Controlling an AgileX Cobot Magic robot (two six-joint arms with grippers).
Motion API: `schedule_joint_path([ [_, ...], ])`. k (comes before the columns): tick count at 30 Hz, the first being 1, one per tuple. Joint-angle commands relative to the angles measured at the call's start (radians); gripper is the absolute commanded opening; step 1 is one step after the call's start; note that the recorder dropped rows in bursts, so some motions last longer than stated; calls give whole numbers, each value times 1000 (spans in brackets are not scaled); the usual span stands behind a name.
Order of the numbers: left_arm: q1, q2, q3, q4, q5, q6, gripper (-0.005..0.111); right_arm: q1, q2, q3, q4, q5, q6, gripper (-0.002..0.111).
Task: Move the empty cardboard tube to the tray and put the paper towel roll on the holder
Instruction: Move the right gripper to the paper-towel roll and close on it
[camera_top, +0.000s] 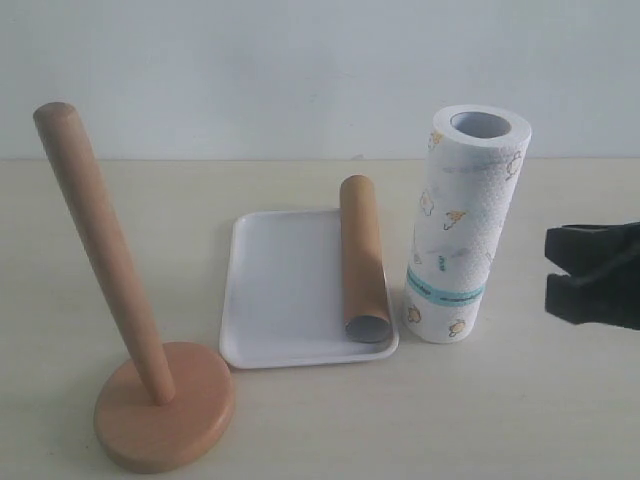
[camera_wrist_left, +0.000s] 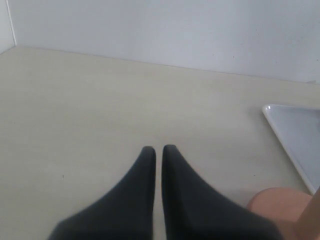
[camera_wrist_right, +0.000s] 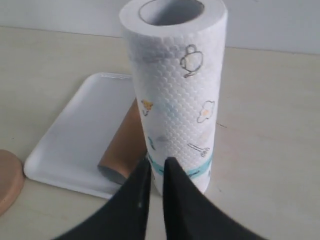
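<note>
My left pincer (camera_wrist_left: 158, 148) is closed, its two black tips together with nothing between them, and it hovers over bare worktop. Furthest left in the exterior view stands the light-brown wooden holder (camera_top: 150, 405), a round disc base with a tall round-tipped dowel rising from it. In that view the dowel's tip leans toward the left. Next comes the shallow white rectangular tray with rounded corners (camera_top: 275, 290), lying flat. The plain brown hollow cardboard tube (camera_top: 360, 255) lies on its side in the tray, along the right rim. Its long axis runs from the far rim to the near rim, and its open greyish end faces the camera at the near right corner. Just beside the tray on the right, the thick white embossed paper towel roll with small yellow-orange prints and a teal band (camera_top: 462, 225) stands upright on the worktop. Its long axis is vertical, the hollow core opens upward and the teal band sits near the bottom. My right pincer (camera_top: 552, 272) is further right, apart from the roll and level with its lower half. Its tips are all but together, with only a thin slit between them, and they grip nothing. The worktop (camera_top: 330, 430) is pale cream, smooth and matte. Behind it stands a plain white wall (camera_top: 250, 70).
</note>
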Motion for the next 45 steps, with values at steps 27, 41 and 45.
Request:
schedule_joint_path([
  [27, 2, -3, 4, -3, 1, 4, 4, 239, 320, 147, -835, -785, 972, 105],
  [41, 2, -3, 4, -3, 1, 4, 4, 239, 594, 147, -883, -1215, 1006, 105],
  [45, 2, -3, 4, -3, 1, 4, 4, 239, 650, 147, -883, -1271, 1034, 105],
])
